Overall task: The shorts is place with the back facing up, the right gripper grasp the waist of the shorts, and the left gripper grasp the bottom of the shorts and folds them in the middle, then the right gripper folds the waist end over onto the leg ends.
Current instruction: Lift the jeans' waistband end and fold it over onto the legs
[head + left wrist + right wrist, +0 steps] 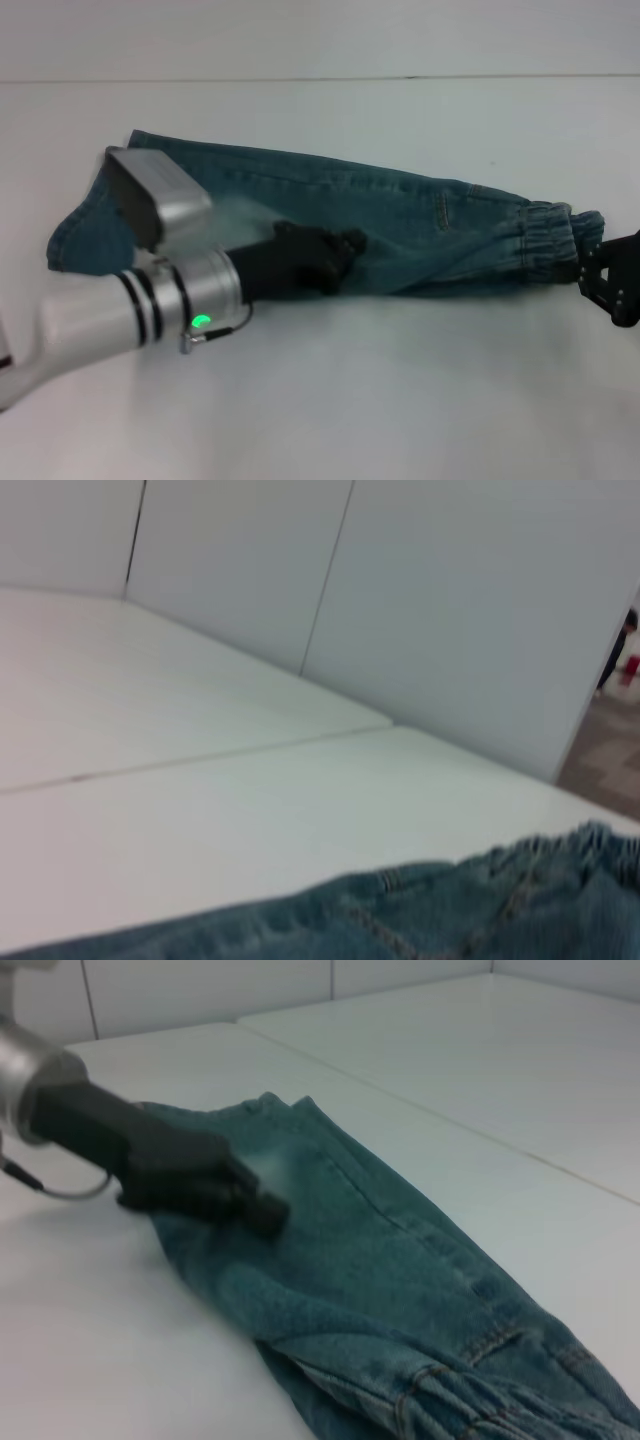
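Note:
The blue denim shorts (400,215) lie folded lengthwise across the white table (400,390). Their elastic waist (550,235) points to the right and the leg ends (80,235) to the left. My left gripper (345,250) is black and moves low over the fabric near its middle. The right wrist view shows that left gripper (262,1210) moving just over the denim (380,1260). My right gripper (592,270) is nearly closed on the waist at the right edge, most likely holding it. The left wrist view shows only a strip of the shorts (450,920).
The silver left arm (150,300) crosses the front left of the table and covers part of the leg end. A seam in the tabletop (300,79) runs along the back. White wall panels (400,580) stand beyond the table.

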Tool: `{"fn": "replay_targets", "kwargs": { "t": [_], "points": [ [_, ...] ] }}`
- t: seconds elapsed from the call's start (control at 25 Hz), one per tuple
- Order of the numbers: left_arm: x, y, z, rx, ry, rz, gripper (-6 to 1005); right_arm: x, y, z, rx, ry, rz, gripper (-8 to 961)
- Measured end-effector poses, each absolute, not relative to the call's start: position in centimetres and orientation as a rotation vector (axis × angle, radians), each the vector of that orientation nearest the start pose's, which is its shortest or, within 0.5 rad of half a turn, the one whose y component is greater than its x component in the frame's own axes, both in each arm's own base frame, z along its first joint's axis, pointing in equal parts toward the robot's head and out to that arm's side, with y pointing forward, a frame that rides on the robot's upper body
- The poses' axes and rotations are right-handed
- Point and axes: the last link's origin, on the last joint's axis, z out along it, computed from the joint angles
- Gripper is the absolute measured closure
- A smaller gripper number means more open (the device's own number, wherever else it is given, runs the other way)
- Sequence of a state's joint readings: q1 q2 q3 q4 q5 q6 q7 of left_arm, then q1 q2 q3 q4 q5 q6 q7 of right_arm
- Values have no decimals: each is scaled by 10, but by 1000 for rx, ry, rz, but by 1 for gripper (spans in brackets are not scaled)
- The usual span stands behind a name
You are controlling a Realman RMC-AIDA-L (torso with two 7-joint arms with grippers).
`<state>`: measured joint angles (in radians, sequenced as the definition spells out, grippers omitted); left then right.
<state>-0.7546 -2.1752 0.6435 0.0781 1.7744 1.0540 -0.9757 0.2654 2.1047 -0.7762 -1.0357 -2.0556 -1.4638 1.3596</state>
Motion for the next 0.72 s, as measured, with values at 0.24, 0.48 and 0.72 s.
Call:
{"fn": "replay_targets", "kwargs": {
  "t": [0.24,0.48,0.72],
  "points": [
    [-222,340,-144,-2545,-762,-672,958,299,301,55,-2575,448,322,887],
    [-224,337,-147,-2544,-785,-658,955,275,317,74,-2560,352,289,883],
    [-236,332,-146,-2508,-821,-640,956,244,342,88,-2561,220,216,879]
  ]
}}
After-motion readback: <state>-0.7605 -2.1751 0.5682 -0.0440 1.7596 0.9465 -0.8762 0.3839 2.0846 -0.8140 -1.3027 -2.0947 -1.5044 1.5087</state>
